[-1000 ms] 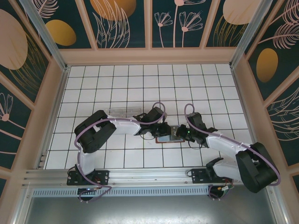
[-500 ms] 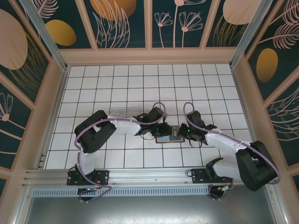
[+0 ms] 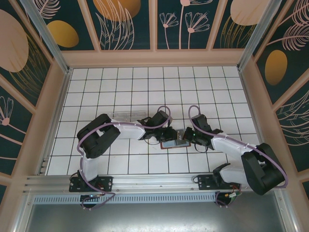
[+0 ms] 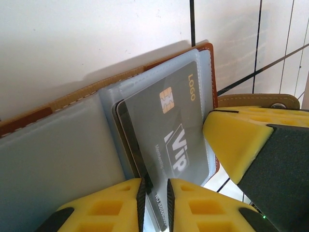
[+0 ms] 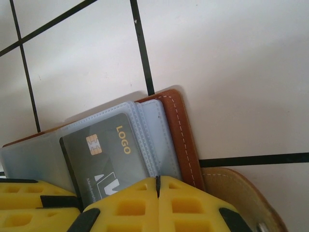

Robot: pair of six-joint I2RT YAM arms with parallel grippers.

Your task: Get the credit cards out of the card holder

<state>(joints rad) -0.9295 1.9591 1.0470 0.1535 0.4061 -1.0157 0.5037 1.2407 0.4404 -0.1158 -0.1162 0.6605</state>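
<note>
- Underneath everything, white square-tiled table [image 3: 120, 82], serving as flat work surface.
- Bent inward from the near edge, white-and-black left arm [image 3: 101, 135] and right arm [image 3: 256, 169], tips meeting at the front middle, probably for steadying with one and pulling with the other.
- Between those tips, small flat brown leather-like card holder [image 5: 183, 135], lying open on the tiles, blue-grey clear sleeves facing up for access.
- At the top sleeve, grey plastic chip card [image 4: 169, 130] marked LOGO and VIP, lower edge reaching toward the fingers; whether already partly drawn out, unclear.
- Around that edge, left gripper [image 4: 154, 193], yellow pads part open, not yet gripping the card for withdrawal.
- At the sleeve's rim beside the card, right gripper [image 5: 158, 184], yellow pads pressed fully together, likely pinning the holder down; any sleeve edge nipped between them, impossible to tell.
</note>
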